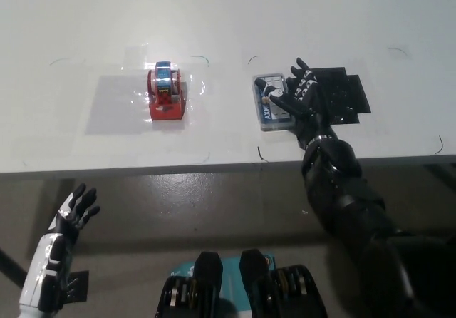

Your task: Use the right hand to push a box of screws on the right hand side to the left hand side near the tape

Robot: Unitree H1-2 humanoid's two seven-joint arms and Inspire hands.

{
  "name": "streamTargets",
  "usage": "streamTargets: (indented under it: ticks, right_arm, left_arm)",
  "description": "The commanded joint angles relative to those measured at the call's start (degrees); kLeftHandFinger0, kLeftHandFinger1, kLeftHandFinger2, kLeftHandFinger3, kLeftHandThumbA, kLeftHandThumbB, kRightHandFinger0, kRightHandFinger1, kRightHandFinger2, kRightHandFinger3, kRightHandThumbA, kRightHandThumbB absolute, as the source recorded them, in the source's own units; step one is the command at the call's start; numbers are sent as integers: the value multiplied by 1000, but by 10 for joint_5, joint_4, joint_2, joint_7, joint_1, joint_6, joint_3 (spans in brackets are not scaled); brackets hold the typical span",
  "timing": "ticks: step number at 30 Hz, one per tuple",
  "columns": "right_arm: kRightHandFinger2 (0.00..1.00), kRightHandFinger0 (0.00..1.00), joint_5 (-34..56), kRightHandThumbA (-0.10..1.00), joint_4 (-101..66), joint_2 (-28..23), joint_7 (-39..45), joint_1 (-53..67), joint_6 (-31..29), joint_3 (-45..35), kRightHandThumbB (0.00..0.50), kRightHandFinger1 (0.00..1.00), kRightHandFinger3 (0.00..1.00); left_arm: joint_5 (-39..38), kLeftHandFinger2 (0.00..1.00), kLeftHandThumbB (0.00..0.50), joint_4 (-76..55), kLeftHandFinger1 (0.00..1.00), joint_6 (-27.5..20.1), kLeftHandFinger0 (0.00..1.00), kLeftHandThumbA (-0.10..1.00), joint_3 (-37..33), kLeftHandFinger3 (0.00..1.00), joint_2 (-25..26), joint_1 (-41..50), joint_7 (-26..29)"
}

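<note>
Fingers spread, my right hand [301, 97] lies flat against the box of screws [273, 101] on the desk [71, 33], grasping nothing; tape [167, 91] sits well left. My left hand [75, 211] hangs open below the desk edge.

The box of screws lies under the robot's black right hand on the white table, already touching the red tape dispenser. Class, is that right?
Not quite. In the head view the box of screws lies under the right hand, but clearly apart from the tape dispenser, not touching it.
</note>
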Motion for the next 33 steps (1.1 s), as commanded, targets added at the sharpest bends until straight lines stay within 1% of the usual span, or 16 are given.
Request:
streamTargets:
  ticks: [1,2,5,7,9,11,14,15,16,17,18,21,22,27,28,33]
  right_arm:
    - [1000,1000,3,1000,-2,34,6,-24,12,7,179,1000,1000]
    - [1000,1000,-3,1000,-2,36,6,-25,13,14,186,1000,1000]
    - [1000,1000,-4,1000,-2,42,-1,-30,14,18,183,1000,1000]
    - [1000,1000,-2,1000,-1,45,-3,-34,14,18,185,1000,1000]
    - [1000,1000,-4,1000,-1,48,-4,-36,16,21,186,1000,1000]
    - [1000,1000,-3,1000,-1,51,-4,-37,15,22,195,1000,1000]
    - [1000,1000,0,1000,-1,57,-5,-40,13,21,193,1000,1000]
    - [1000,1000,1,1000,-1,60,-7,-41,14,20,207,1000,1000]
    - [1000,1000,2,1000,-1,62,-7,-42,14,20,207,1000,1000]
    - [1000,1000,4,1000,-1,64,-7,-42,17,18,204,1000,1000]
    - [1000,1000,7,1000,-1,67,-6,-43,21,15,216,1000,1000]
    - [1000,1000,6,1000,0,70,-6,-43,19,17,226,1000,1000]
    - [1000,1000,6,1000,0,73,-10,-45,20,17,237,1000,1000]
    - [1000,1000,10,1000,0,80,-15,-48,17,12,236,1000,1000]
    - [1000,1000,14,1000,1,83,-19,-51,18,8,228,1000,1000]
    - [1000,1000,41,1000,1,93,-45,-60,21,-22,227,1000,1000]
  left_arm:
    - [0,1000,90,-17,1000,-22,1000,1000,4,1000,10,-6,-6]
    - [-1,1000,92,-19,1000,-20,1000,1000,4,1000,10,-5,-6]
    - [-4,1000,80,-24,1000,-17,1000,1000,6,1000,12,-5,-6]
    - [-6,1000,90,-26,1000,-13,1000,1000,6,1000,12,-7,-7]
    - [-6,1000,83,-21,1000,-21,1000,1000,5,1000,12,-8,-8]
    - [-6,1000,87,-25,1000,-17,1000,1000,5,1000,12,-9,-7]
    - [-11,1000,65,-24,1000,-23,1000,1000,4,1000,13,-11,-11]
    - [-11,1000,63,-24,1000,-24,1000,1000,4,1000,13,-11,-11]
    - [-12,1000,63,-23,1000,-27,1000,1000,4,1000,13,-13,-11]
    - [-14,1000,70,-23,1000,-28,1000,1000,5,1000,13,-13,-11]
    - [-20,1000,83,-22,1000,-27,1000,1000,5,1000,13,-14,-12]
    - [-29,1000,82,-26,1000,-23,1000,1000,4,1000,13,-14,-13]
    - [-30,1000,81,-29,1000,-21,1000,1000,4,1000,13,-14,-14]
    - [-41,1000,64,-33,1000,-25,1000,1000,2,1000,13,-14,-19]
    - [-40,1000,64,-33,1000,-26,1000,1000,3,1000,12,-15,-19]
    - [-37,1000,50,-37,1000,-24,1000,1000,7,1000,14,-19,-19]
